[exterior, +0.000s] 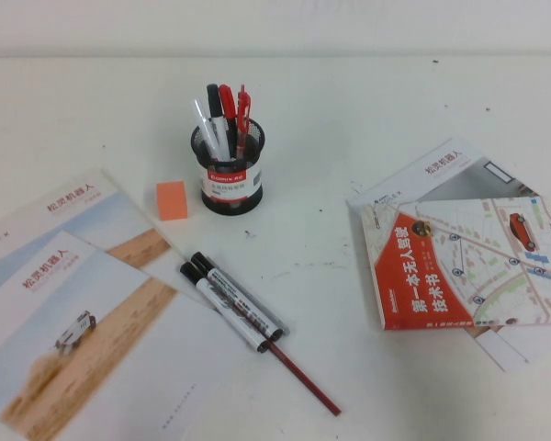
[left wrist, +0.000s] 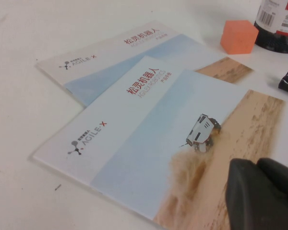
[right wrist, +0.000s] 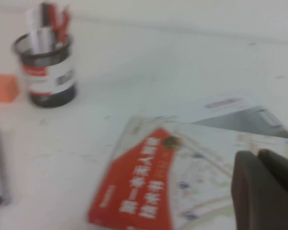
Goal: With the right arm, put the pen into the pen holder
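Note:
The black mesh pen holder (exterior: 227, 175) with a white-and-red label stands at the table's back middle. The slim red pen (exterior: 243, 112) stands upright inside it, beside a red-capped and a black-capped marker. The holder also shows in the right wrist view (right wrist: 45, 72), with the pen (right wrist: 63, 23) in it. Neither arm shows in the high view. My right gripper (right wrist: 257, 154) is shut and empty, hovering in front of the red-and-white book (right wrist: 149, 191), well away from the holder. My left gripper (left wrist: 257, 163) is shut and empty above the brochures (left wrist: 149, 124).
Two black-capped white markers (exterior: 234, 303) and a thin dark-red stick (exterior: 303, 375) lie in front of the holder. An orange block (exterior: 172, 199) sits to the left of the holder. Brochures (exterior: 64, 303) lie at the left, and a book on papers (exterior: 468, 266) at the right.

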